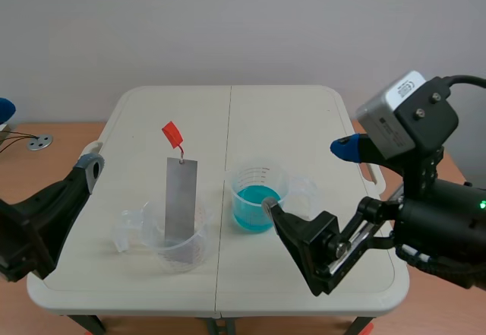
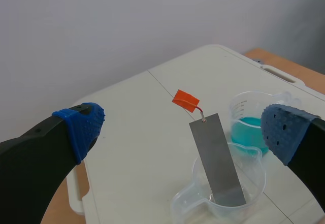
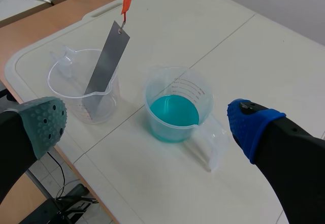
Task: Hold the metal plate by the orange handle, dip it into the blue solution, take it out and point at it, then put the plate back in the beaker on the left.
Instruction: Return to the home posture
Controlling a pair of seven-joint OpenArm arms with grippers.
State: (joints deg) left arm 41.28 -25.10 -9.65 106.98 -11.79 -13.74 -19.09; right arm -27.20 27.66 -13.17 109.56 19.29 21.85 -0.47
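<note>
A grey metal plate point(image 1: 181, 198) stands tilted in the clear empty beaker point(image 1: 190, 250) on the left, its orange handle point(image 1: 172, 132) sticking up on a wire. To its right is the beaker of blue solution point(image 1: 258, 198). My left gripper point(image 1: 47, 134) hangs open beyond the table's left edge, well away from the plate point(image 2: 216, 158) and handle point(image 2: 185, 100). My right gripper point(image 1: 307, 177) is open just right of the blue beaker point(image 3: 175, 109), which lies ahead of and between its fingers without touching them. The plate point(image 3: 106, 61) and empty beaker point(image 3: 66, 82) sit beyond the left finger.
The white folding table point(image 1: 304, 115) has a seam down its middle. Wooden surfaces flank it, with a round metal disc point(image 1: 39, 143) and cables at the left. A plain wall stands behind.
</note>
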